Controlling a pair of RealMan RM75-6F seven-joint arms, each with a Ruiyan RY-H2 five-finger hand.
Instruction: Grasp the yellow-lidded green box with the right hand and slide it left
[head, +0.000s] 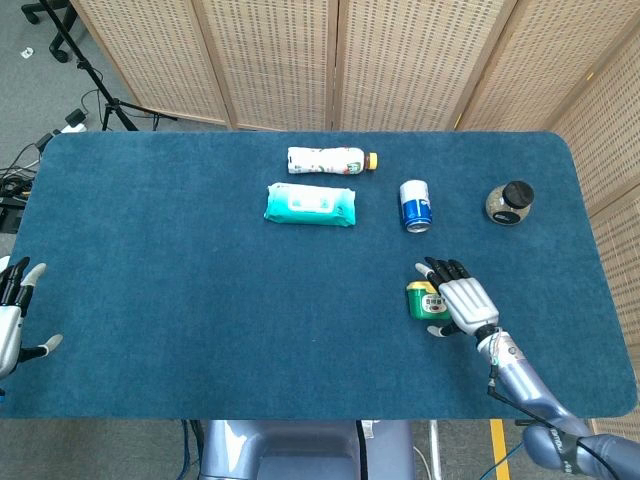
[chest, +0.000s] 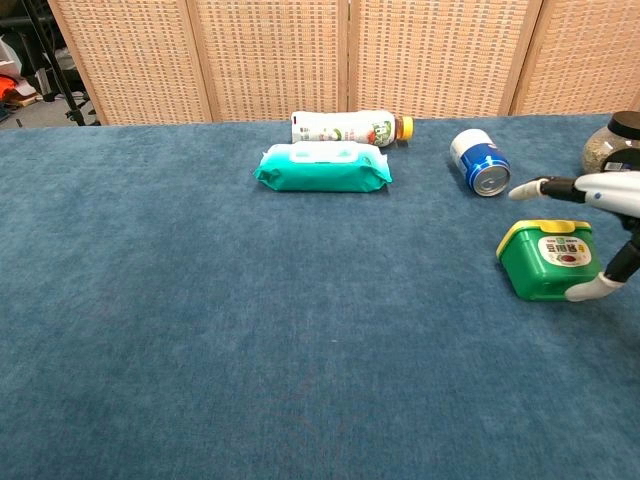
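Observation:
The green box with the yellow lid (head: 420, 298) lies tipped on the blue table, right of centre, with its label facing up (chest: 548, 262). My right hand (head: 462, 303) hovers over the box's right side. Its fingers are spread above the lid edge, and its thumb reaches down beside the box's lower right corner (chest: 612, 190). It holds nothing. My left hand (head: 12, 320) rests at the table's left edge with its fingers apart and nothing in them.
A teal wet-wipes pack (head: 309, 204) and a lying white bottle (head: 330, 160) sit at the back centre. A blue can (head: 415, 205) lies just behind the box. A dark-lidded jar (head: 509, 202) stands at the back right. Wicker screens stand behind the table.

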